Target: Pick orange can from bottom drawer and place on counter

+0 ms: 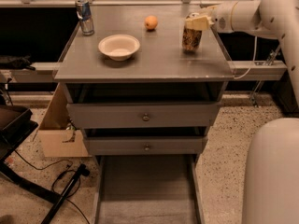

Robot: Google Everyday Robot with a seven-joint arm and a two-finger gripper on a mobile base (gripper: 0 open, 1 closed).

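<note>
The orange can (191, 40), dark mottled brown-orange, stands upright at the right side of the counter (159, 62), at or just above its surface. My gripper (197, 21) reaches in from the right on the white arm and is shut on the can's top. The bottom drawer (147, 190) is pulled out at the foot of the cabinet; its grey floor is bare.
A white bowl (119, 46) sits mid-counter, a slim silver-blue can (84, 17) at the back left, and a round orange fruit (150, 22) at the back. Two upper drawers with knobs (145, 117) are slightly open. A cardboard box (58, 134) and cables (65, 181) lie to the left.
</note>
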